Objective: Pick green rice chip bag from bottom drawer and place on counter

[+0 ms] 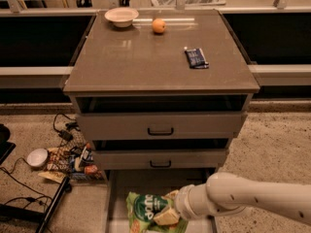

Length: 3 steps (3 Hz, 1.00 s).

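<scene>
The green rice chip bag shows at the bottom of the camera view, over the open bottom drawer. My gripper is at the end of the white arm that reaches in from the lower right; it is shut on the bag's right side and holds it above the drawer floor. The counter is the broad grey-brown cabinet top above.
On the counter stand a white bowl, an orange and a small dark-blue packet. Two drawers with black handles sit above the bottom drawer. Cables, a white disc and snack packets lie on the floor left.
</scene>
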Each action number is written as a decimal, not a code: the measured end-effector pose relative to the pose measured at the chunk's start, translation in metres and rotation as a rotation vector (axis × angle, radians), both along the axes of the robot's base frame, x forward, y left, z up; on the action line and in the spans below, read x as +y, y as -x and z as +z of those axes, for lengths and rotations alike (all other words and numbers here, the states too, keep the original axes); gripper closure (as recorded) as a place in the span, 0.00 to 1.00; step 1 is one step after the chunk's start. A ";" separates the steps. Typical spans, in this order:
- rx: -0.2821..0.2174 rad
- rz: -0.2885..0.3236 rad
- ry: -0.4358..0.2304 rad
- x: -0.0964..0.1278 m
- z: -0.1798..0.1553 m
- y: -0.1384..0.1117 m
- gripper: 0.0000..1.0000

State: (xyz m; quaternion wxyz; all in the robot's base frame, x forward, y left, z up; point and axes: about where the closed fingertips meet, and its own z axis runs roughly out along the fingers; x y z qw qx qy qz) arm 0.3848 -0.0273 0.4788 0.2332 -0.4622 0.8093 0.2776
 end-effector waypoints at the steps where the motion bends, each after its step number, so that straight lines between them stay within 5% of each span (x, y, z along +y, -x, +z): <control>1: -0.100 -0.083 -0.013 -0.009 0.111 -0.021 1.00; 2: -0.164 -0.179 -0.036 -0.023 0.163 -0.039 1.00; 3: -0.211 -0.277 -0.027 -0.044 0.174 -0.050 1.00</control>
